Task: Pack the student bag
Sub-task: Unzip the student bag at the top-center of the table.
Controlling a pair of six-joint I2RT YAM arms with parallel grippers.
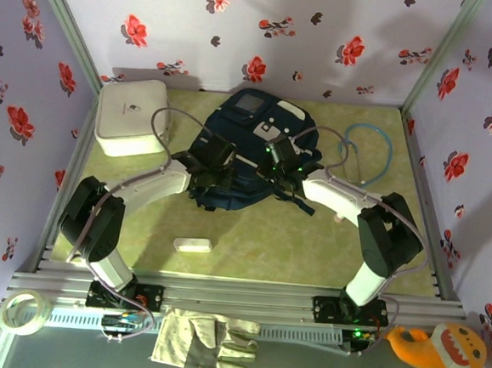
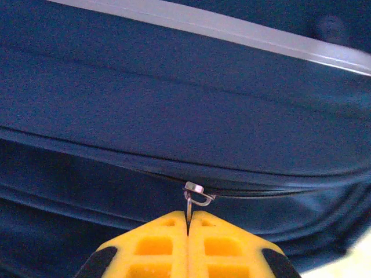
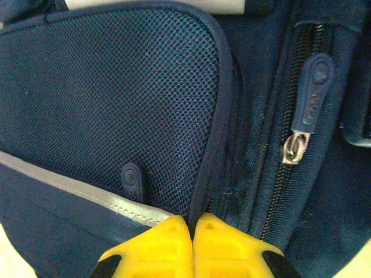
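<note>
Left gripper (image 2: 188,219) pressed together, pinching metal zipper pull (image 2: 197,194) (thin wire loop). Right gripper (image 3: 192,225) closed tight at mesh pocket (image 3: 116,98) edge; fabric nipped or not, cannot tell. Both on student bag (image 1: 240,126), lying mid-table near white box (image 1: 132,117).

Robot-lab test booth: floral-papered walls (image 1: 267,24), aluminium-rail frame (image 1: 237,296), green tabletop (image 1: 267,237).

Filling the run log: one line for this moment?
student bag: on table | left pincer: shut on zipper pull | right pincer: shut at mesh pocket edge, grip unclear
</note>
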